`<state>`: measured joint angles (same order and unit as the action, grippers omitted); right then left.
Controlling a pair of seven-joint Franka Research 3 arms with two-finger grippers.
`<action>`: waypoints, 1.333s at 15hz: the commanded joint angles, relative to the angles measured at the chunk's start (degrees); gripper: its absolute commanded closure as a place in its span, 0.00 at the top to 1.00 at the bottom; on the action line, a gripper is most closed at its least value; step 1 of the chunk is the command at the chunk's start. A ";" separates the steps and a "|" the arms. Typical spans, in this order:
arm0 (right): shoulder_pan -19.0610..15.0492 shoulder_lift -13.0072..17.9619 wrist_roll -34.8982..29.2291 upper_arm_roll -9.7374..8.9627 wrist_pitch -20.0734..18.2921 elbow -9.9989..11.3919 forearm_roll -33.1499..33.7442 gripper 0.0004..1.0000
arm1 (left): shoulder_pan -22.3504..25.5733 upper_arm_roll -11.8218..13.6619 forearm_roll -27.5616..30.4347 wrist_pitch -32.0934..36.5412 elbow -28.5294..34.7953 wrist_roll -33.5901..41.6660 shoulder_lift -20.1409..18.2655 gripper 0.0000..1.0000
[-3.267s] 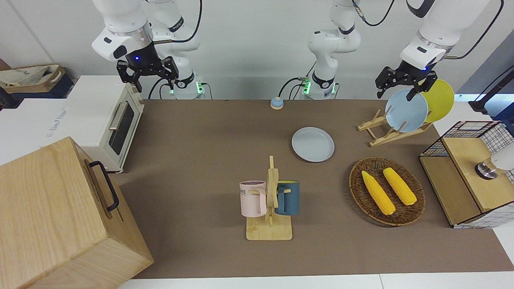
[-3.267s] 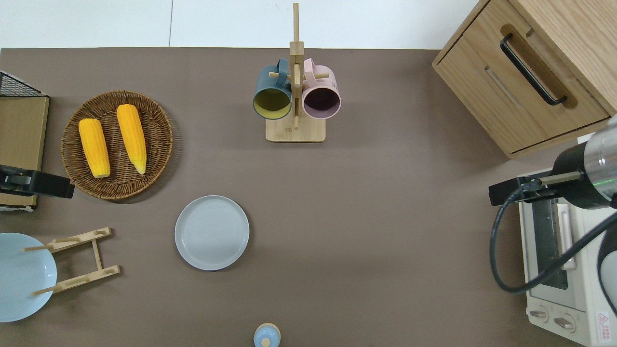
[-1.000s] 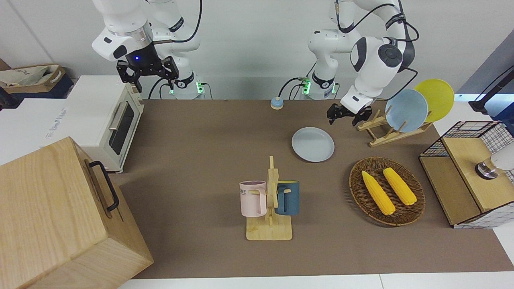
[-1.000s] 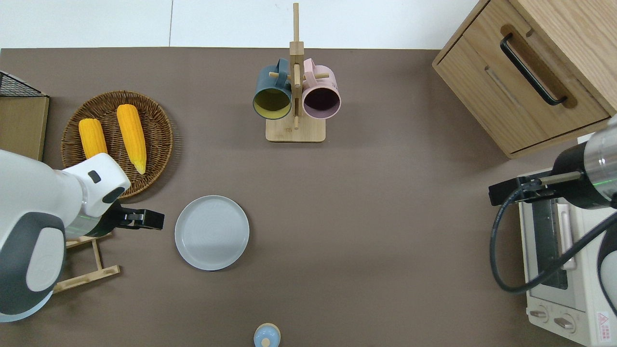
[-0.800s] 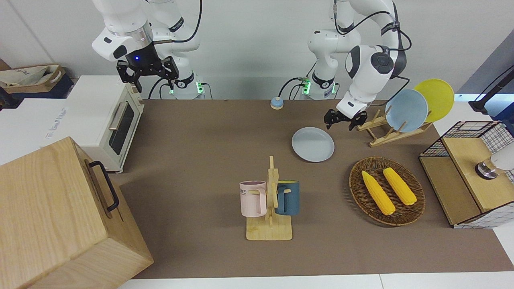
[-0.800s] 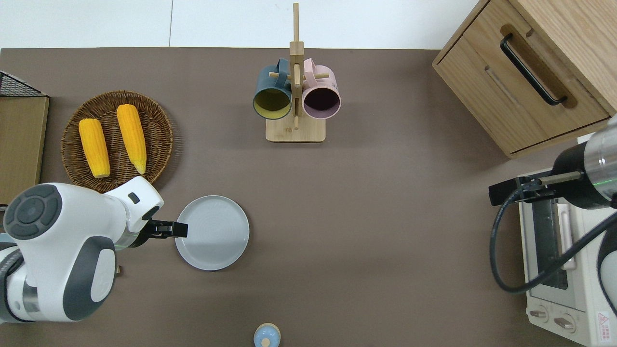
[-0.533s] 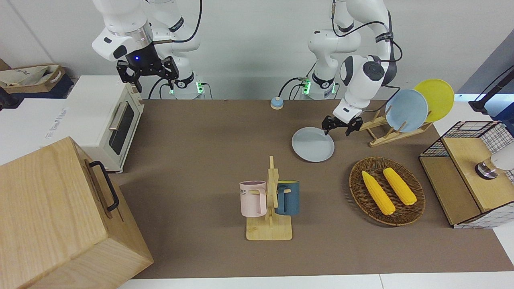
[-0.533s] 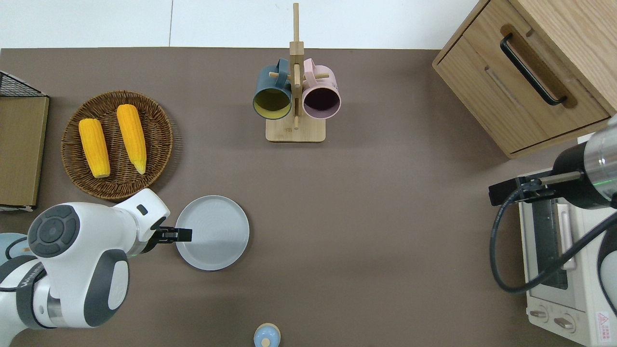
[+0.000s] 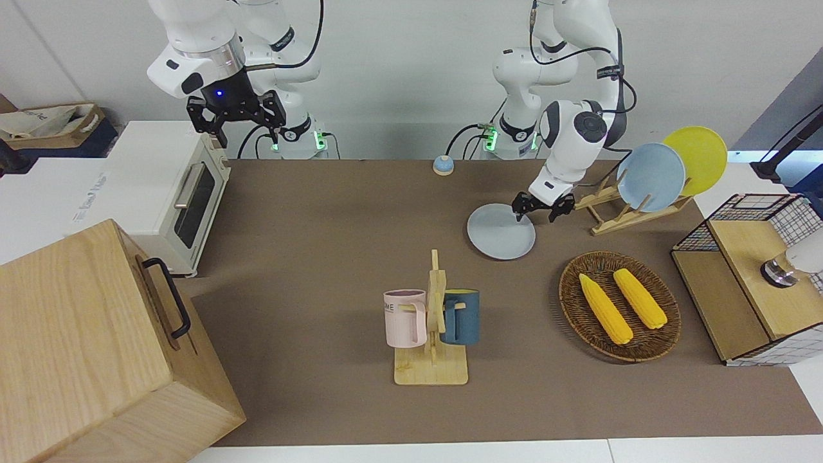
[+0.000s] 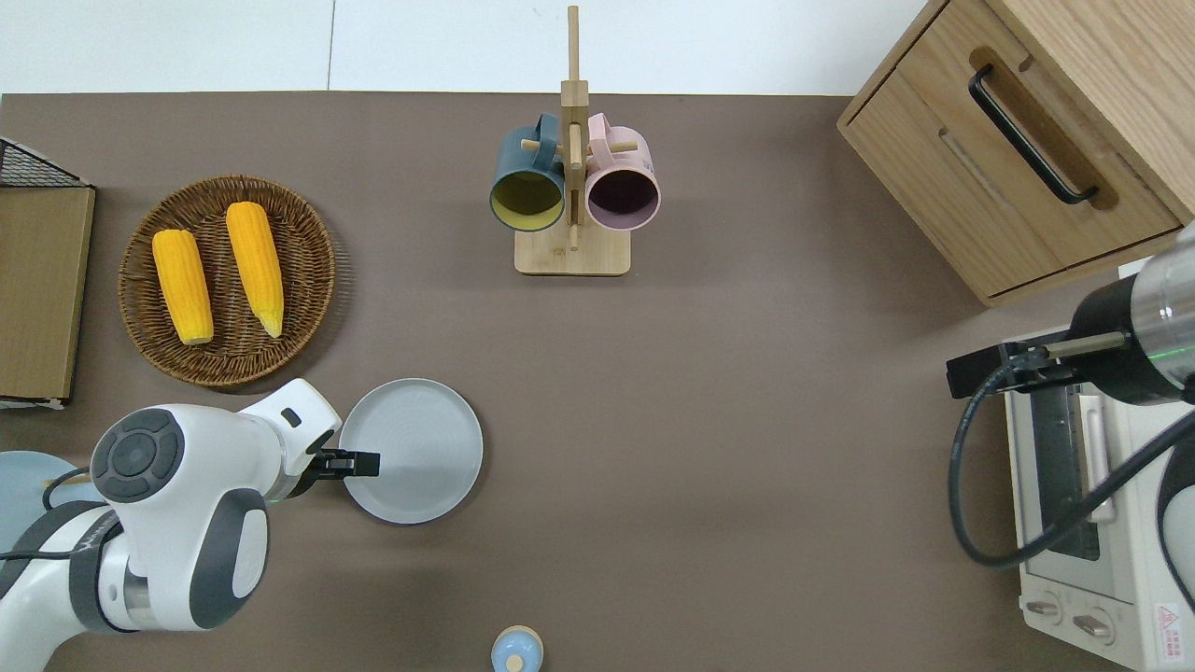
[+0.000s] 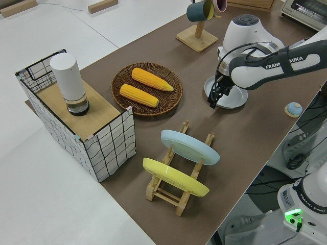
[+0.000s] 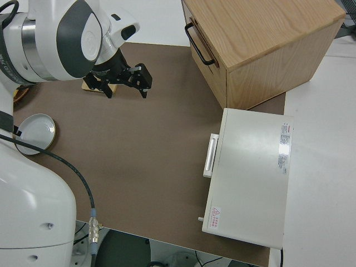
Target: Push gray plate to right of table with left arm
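the round pale blue-gray plate (image 10: 411, 450) lies flat on the brown table (image 10: 728, 448), nearer the robots than the wicker basket (image 10: 227, 280), unmoved. the left pincer (image 10: 359, 463), fingers spread, has come down onto its rim. right arm parked.

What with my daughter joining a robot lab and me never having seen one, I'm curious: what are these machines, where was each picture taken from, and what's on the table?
These are two white robot arms mounted at a brown table. One picture faces them, one looks straight down, and two look from the sides. On the table are a gray plate, a basket with two corn cobs, a stand with two mugs, a rack holding a blue plate and a yellow plate, a wooden cabinet and a small oven. Nothing is held. The left arm has open jaws low at the gray plate's rim. The right arm is parked.
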<state>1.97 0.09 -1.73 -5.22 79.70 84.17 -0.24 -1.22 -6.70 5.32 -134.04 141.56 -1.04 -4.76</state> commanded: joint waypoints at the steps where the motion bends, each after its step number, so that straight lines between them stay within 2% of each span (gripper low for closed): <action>1: -0.66 0.43 0.15 -0.32 -0.69 0.03 -0.46 0.98 | -0.45 0.20 0.48 -4.11 2.05 -0.98 0.98 0.98; 7: -0.66 0.43 0.15 -0.32 -0.69 0.03 -0.46 0.98 | -1.77 0.11 0.66 -5.44 2.40 -9.24 1.68 0.97; 9: -0.66 0.43 0.15 -0.32 -0.69 0.03 -0.46 0.98 | -1.77 0.11 0.66 -5.44 2.40 -9.69 1.68 0.92; 10: -0.66 0.43 0.15 -0.32 -0.69 0.03 -0.46 0.98 | -1.77 0.11 0.57 -5.35 2.40 -9.60 1.68 0.85; 11: -0.66 0.43 0.15 -0.32 -0.69 -0.06 -0.46 0.98 | -1.77 0.11 0.57 -5.35 2.40 -9.69 1.68 0.70; 12: -0.66 0.43 0.15 -0.32 -0.69 0.03 -0.46 0.98 | -1.77 0.11 0.57 -5.35 2.40 -9.69 1.68 0.43; 13: -0.66 0.43 0.15 -0.32 -0.69 0.03 -0.46 0.98 | -1.77 0.11 0.48 -5.44 2.40 -9.69 1.68 0.24; 15: -0.66 0.43 0.15 -0.32 -0.69 0.03 -0.46 0.98 | -1.77 0.11 0.22 -5.44 2.40 -9.60 1.77 0.05; 16: -0.66 0.43 0.15 -0.23 -0.69 -0.06 -0.46 0.98 | -1.77 0.11 -0.04 -5.35 2.40 -9.60 1.77 0.00; 20: -0.66 0.43 0.15 -0.23 -0.69 -0.06 -0.46 0.98 | -1.77 0.11 -0.05 -5.44 2.40 -9.51 1.77 0.00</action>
<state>1.97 0.09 -1.73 -5.22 79.70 84.17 -0.24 -2.13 -7.03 5.48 -137.91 142.69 -9.88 -2.93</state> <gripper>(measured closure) 0.013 0.952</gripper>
